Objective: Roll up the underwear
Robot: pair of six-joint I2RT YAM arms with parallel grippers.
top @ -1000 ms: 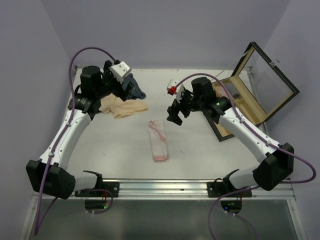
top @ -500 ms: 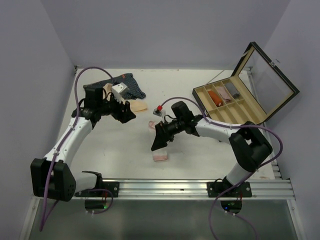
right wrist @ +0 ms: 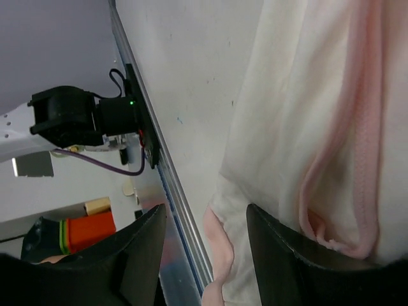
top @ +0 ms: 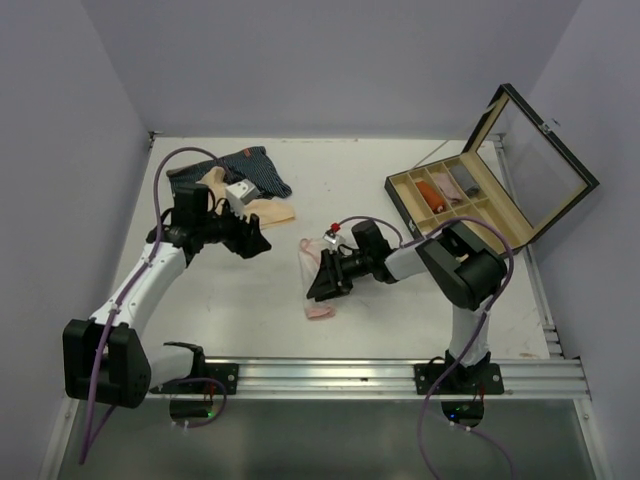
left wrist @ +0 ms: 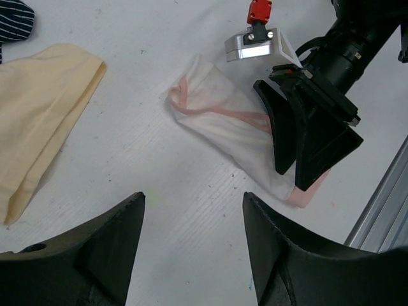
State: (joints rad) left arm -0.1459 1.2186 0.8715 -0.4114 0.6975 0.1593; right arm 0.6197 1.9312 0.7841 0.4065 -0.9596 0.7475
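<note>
The pink-and-white underwear point(top: 309, 254) lies as a long folded strip mid-table, also seen in the left wrist view as the pink-and-white underwear point(left wrist: 213, 118). My right gripper point(top: 321, 286) is low over its near end, open, with the pink hem lying between its fingers point(right wrist: 280, 248); the right fingertip rests over the cloth. My left gripper point(top: 254, 240) hovers open above bare table left of the strip, nothing between its fingers point(left wrist: 108, 248). The beige underwear point(top: 268, 211) and the navy striped underwear point(top: 256, 168) lie at the back left.
A compartmented wooden box point(top: 455, 196) with its glass lid point(top: 545, 160) raised stands at the back right. A metal rail point(top: 330, 376) runs along the near table edge, close to the strip's near end. The right arm's links stretch across the table's right half.
Both arms came down toward the middle: the left from the back-left clothes, the right onto the strip's near end. Both pairs of jaws have narrowed.
</note>
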